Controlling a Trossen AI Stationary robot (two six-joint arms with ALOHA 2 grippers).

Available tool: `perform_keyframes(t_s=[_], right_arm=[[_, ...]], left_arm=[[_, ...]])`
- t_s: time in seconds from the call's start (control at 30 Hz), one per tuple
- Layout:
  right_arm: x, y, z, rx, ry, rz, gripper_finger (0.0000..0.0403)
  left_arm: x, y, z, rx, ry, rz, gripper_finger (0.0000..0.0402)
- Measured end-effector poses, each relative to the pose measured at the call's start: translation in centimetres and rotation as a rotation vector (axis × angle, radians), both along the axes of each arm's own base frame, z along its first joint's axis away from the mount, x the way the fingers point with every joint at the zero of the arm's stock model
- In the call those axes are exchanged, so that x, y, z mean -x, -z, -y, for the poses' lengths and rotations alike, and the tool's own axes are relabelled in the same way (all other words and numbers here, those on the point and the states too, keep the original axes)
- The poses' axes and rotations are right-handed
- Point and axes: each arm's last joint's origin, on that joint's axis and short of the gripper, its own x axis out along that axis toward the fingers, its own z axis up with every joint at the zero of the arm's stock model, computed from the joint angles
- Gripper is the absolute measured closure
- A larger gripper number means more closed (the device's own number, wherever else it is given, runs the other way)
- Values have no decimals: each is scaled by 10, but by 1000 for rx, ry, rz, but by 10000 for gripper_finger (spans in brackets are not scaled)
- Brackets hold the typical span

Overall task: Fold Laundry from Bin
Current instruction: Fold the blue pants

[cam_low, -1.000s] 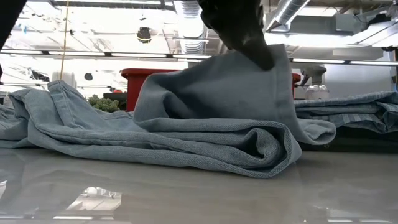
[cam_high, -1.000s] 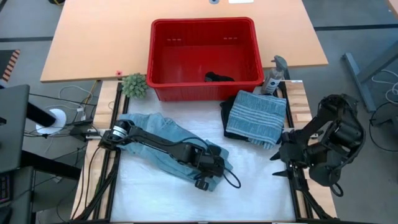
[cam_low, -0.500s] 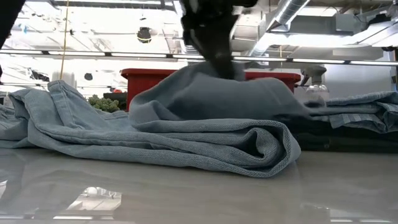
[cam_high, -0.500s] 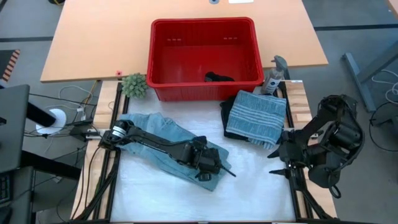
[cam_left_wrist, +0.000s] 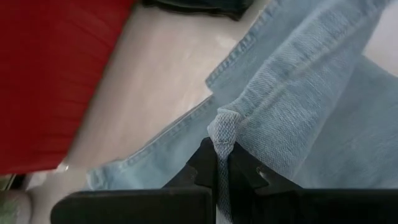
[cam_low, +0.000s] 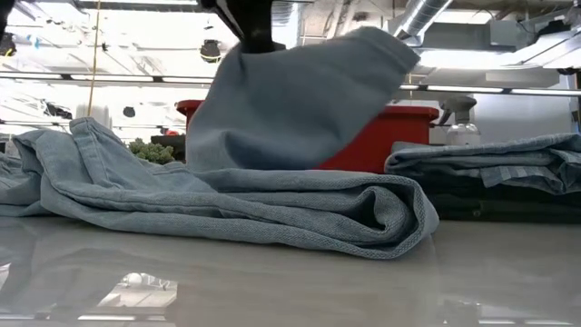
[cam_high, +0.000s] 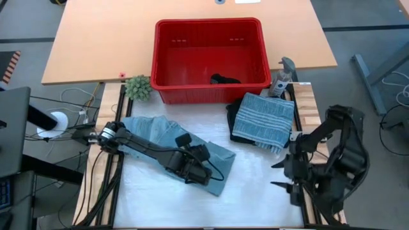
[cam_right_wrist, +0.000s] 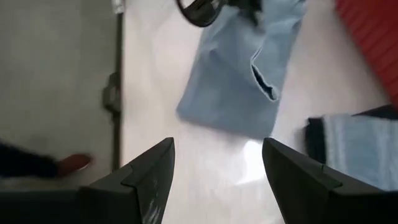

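Pinched shut on a lifted hem of the jeans by left gripper, prob. for folding on table near bin; right gripper part open, empty, waiting at table's right edge.

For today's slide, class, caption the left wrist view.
Left end effector shut on a folded edge of the light blue denim garment, lifted beside the red bin.

The denim garment is soft woven cloth, matt, with a twill grain and stitched hems. It lies on a glossy white table top that mirrors the ceiling lights. The bin is smooth red plastic with ribbed walls. Right of it, the striped cloth looks nubbly, like towelling. The far table is matt pale wood.
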Motion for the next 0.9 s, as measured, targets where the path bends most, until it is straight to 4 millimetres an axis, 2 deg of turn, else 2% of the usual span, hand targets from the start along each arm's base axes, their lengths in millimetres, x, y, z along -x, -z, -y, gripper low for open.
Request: perform_keyframes(t_s=[0.1, 0.23, 0.47, 0.6, 0.77, 0.9], right_arm=[[-12, 9, -9, 68, 69, 55, 133], [-36, 20, -11, 165, 174, 114, 133], [-78, 41, -3, 298, 283, 74, 133], [-98, 49, 9, 365, 330, 44, 133], [-123, 57, 14, 333, 301, 39, 133], [-140, 77, 13, 263, 226, 30, 133]], left_arm=[[6, -1, 5, -3, -23, -4, 401], [18, 0, 10, -11, -79, -41, 401], [37, -1, 18, -73, -187, -55, 401], [42, -1, 23, -71, -214, -40, 401], [46, -1, 31, -55, -220, -19, 401], [49, -1, 37, -43, -234, 5, 401]])
